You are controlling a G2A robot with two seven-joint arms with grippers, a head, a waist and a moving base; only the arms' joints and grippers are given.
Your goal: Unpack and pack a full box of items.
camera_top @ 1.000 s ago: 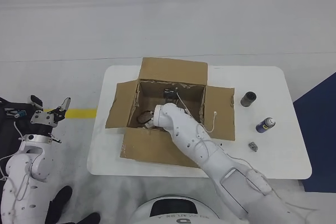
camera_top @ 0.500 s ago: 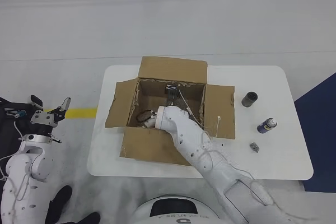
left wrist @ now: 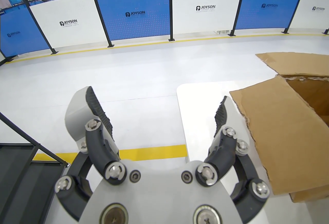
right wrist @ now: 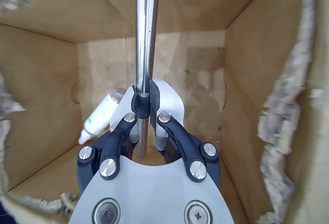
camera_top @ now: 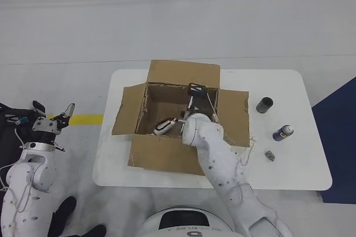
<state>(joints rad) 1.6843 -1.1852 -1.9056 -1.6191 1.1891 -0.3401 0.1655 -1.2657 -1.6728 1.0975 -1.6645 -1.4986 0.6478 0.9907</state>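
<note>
- Cardboard first: I see the open brown cardboard box [camera_top: 184, 74] on the white table [camera_top: 291, 172], all four flaps folded outward and its top edges torn and ragged.
- My right gripper [right wrist: 145, 96] is down inside the box. Its claw is pinched narrow around a polished steel rod [right wrist: 146, 29], gripped near its middle.
- One part of the rod runs straight out past the fingertips towards the far inner wall of the box. I cannot tell whether its free end touches the cardboard.
- A small white plastic bottle with a nozzle tip [right wrist: 99, 117] lies inside the box, just beside the right gripper's fingers [right wrist: 154, 96].
- The white right arm [camera_top: 216, 157] crosses the near flap of the box and bends down into the opening.
- My left gripper [left wrist: 156, 96] hangs well apart from the box on its left side, beyond the table edge and over the floor. Its claw is spread wide with nothing between the ribbed pads [left wrist: 99, 109].
- On the table to the right of the box stands a dark cylindrical container [camera_top: 263, 105].
- A blue spray can with a white cap [camera_top: 282, 133] is farther right of the box than that container.
- A small grey metal piece [camera_top: 269, 156] lies off the box's near right corner.
</note>
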